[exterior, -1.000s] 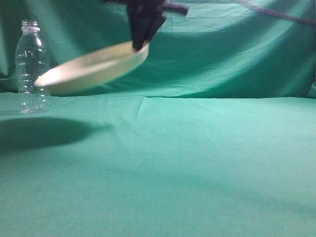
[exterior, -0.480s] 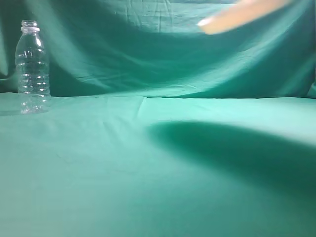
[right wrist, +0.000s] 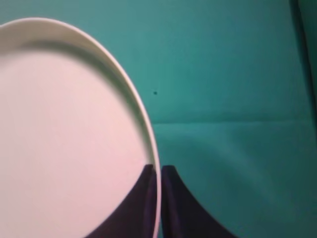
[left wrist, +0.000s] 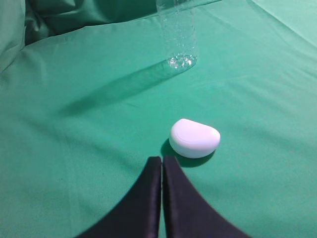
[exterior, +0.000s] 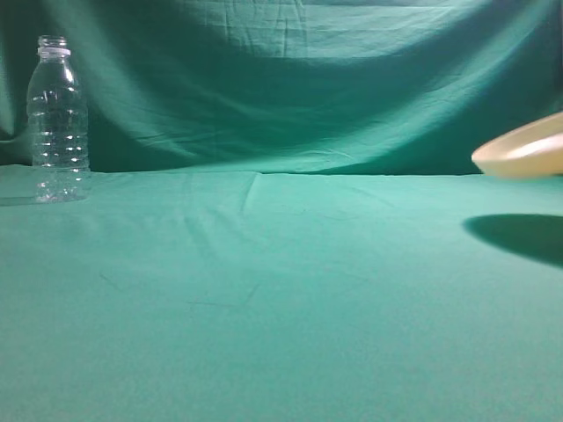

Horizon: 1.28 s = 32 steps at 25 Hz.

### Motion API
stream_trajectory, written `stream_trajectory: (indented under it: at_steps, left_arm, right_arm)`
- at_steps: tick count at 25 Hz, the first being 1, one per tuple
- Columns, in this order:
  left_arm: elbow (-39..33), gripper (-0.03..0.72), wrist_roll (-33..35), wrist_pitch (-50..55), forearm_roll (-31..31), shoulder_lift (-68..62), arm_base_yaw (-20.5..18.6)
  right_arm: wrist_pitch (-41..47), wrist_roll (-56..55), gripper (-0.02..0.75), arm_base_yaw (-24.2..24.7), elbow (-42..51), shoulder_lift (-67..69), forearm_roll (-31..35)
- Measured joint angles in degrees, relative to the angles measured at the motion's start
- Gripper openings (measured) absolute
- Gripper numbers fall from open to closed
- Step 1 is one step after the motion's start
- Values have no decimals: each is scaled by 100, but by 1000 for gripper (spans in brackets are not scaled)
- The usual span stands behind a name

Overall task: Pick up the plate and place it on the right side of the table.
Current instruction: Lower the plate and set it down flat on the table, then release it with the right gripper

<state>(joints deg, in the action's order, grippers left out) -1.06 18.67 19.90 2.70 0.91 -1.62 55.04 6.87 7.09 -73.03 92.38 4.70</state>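
Observation:
The cream-yellow plate [exterior: 526, 151] hangs tilted in the air at the far right of the exterior view, above its shadow on the green table [exterior: 281, 290]. Most of it is cut off by the frame edge. In the right wrist view the plate [right wrist: 64, 129] fills the left half, and my right gripper [right wrist: 158, 169] is shut on its raised rim, one finger inside and one outside. My left gripper [left wrist: 162, 161] is shut and empty, low over the cloth. Neither gripper shows in the exterior view.
A clear plastic bottle [exterior: 58, 119] stands at the far left near the backdrop; its base shows in the left wrist view [left wrist: 179, 37]. A small white rounded object [left wrist: 194, 138] lies just ahead of the left gripper.
The plate has moved from the left, near the bottle, up and across to the far right, and has now come down lower over the table's right side. The bottle has not moved.

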Motion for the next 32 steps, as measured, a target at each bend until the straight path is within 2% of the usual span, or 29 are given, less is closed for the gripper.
stream_trajectory:
  at_steps: [7,17,18,20,25,27,28,31,32]
  left_arm:
    - [0,0,0,0,0,0,0]
    - [0,0,0,0,0,0,0]
    - [0,0,0,0,0,0,0]
    - [0,0,0,0,0,0,0]
    - [0,0,0,0,0,0,0]
    - [0,0,0,0,0,0,0]
    - [0,0,0,0,0,0,0]
    - [0,0,0,0,0,0,0]
    - [0,0,0,0,0,0,0]
  right_arm:
    - [-1412,477,0,114,1156,218,435]
    - [-2059,884,0,114,1225,1043,507]
    - [-2071,935,68,114,1225,1086,507]
    - [-2080,1009,68,114,1225,1203,507]
    - [-2068,1063,375,114,1126,1257,496]
    - [-1839,1063,470,114,902,1257,495]
    - [-1646,1063,497,114,722,1244,495]
    - [-815,1057,486,114,36,1090,495]
    - [-444,1057,522,114,-250,1029,495]
